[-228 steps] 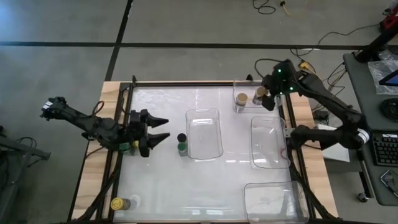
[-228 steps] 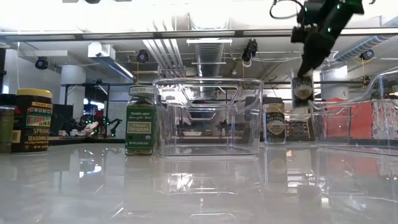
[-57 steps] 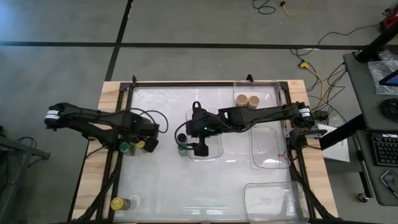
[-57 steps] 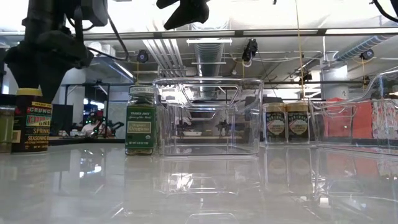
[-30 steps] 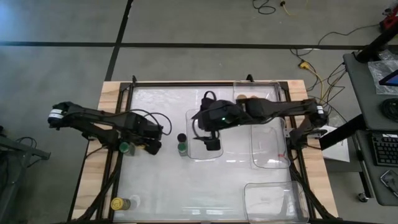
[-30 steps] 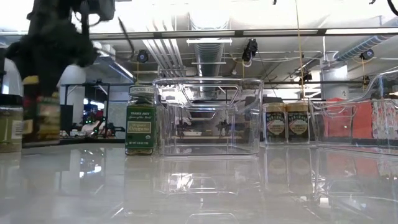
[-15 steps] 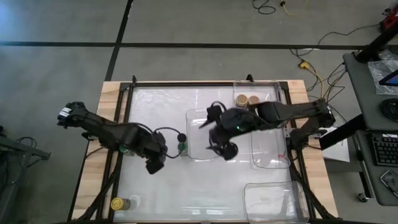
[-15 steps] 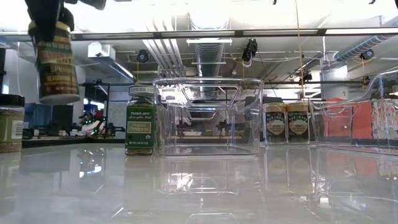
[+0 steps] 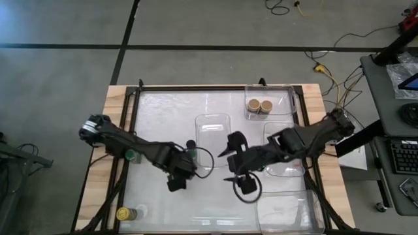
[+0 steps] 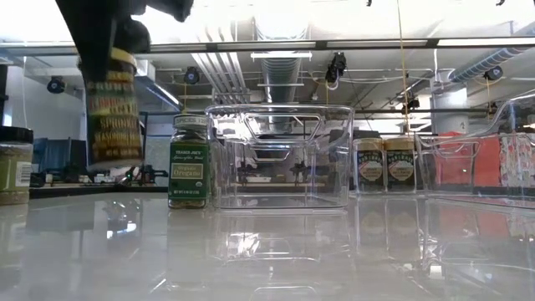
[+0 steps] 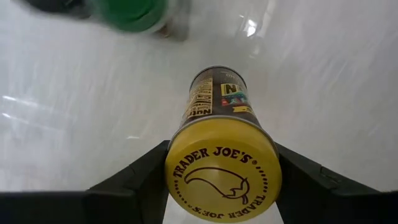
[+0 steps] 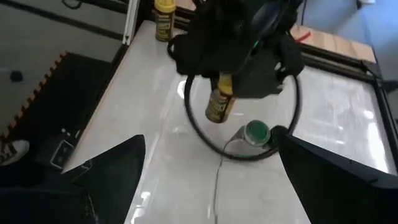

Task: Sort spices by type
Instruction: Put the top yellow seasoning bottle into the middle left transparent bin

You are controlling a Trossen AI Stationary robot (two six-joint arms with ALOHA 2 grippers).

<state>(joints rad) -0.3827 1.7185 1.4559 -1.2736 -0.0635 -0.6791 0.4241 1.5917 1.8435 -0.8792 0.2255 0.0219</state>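
This is a robotics lab or workshop. The table (image 9: 163, 104) stands on a grey concrete floor (image 9: 65, 72) with dark tape lines. Behind the table, exposed ceiling ducts (image 10: 280, 67) and pipes are visible. Beside the table, loose cables (image 9: 326, 65) lie on the floor.

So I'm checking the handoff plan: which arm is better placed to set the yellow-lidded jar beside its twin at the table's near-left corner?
The left. Its gripper already holds the yellow-lidded jar above the table, on the twin's side. The right gripper is open, empty and farther away.
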